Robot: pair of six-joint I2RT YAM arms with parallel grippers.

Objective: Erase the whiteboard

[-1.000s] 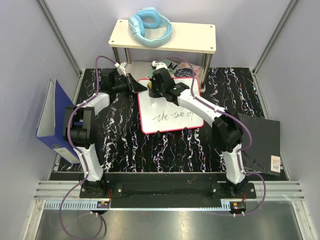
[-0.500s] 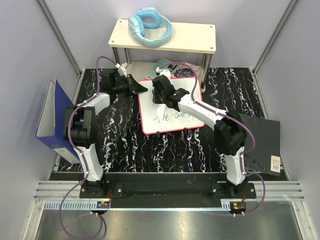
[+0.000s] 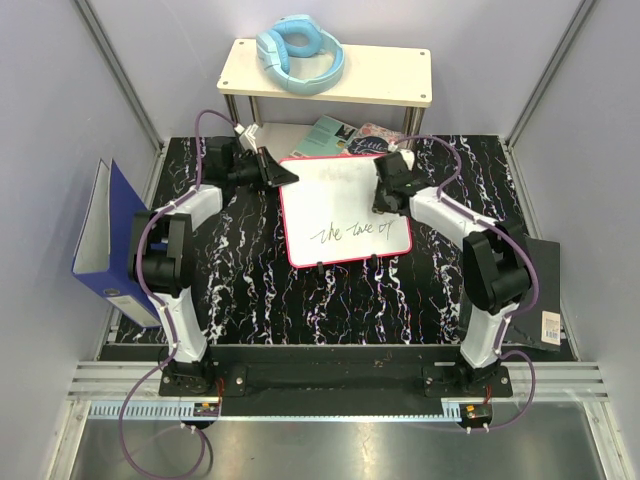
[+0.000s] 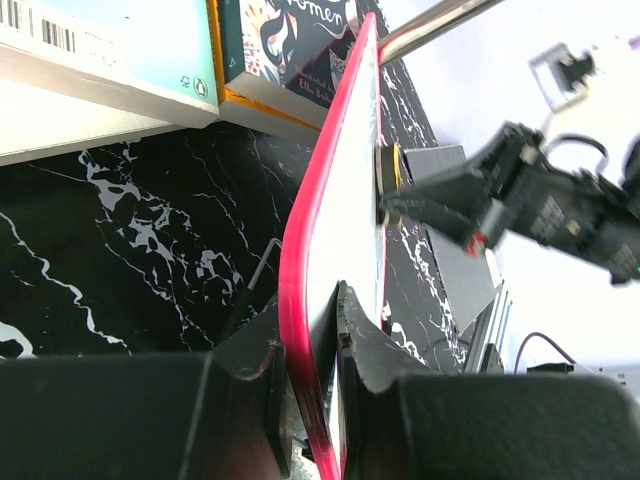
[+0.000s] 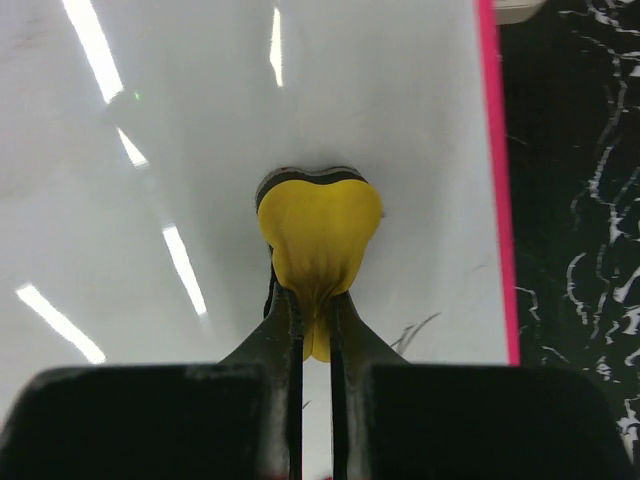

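The whiteboard (image 3: 340, 205) stands tilted on the black marbled table, white with a red-pink rim, and a line of black handwriting (image 3: 350, 233) runs across its near half. My left gripper (image 3: 283, 176) is shut on the board's far left rim; in the left wrist view the rim (image 4: 305, 250) sits between the jaws (image 4: 310, 345). My right gripper (image 3: 386, 194) is shut on a yellow eraser (image 5: 320, 230) and presses it on the board's right side near the rim (image 5: 494, 180). A stroke of writing shows just right of the right gripper (image 5: 311, 310).
A cream shelf (image 3: 380, 75) on metal legs stands at the back with blue headphones (image 3: 300, 52) on it. Books (image 3: 345, 135) lie under it, behind the board. A blue binder (image 3: 105, 235) stands at the left. A black folder (image 3: 525, 285) lies at the right.
My right gripper has swept with the eraser from the board's far left part across to its right side. The board has shifted slightly to the right. The left gripper still holds the rim.
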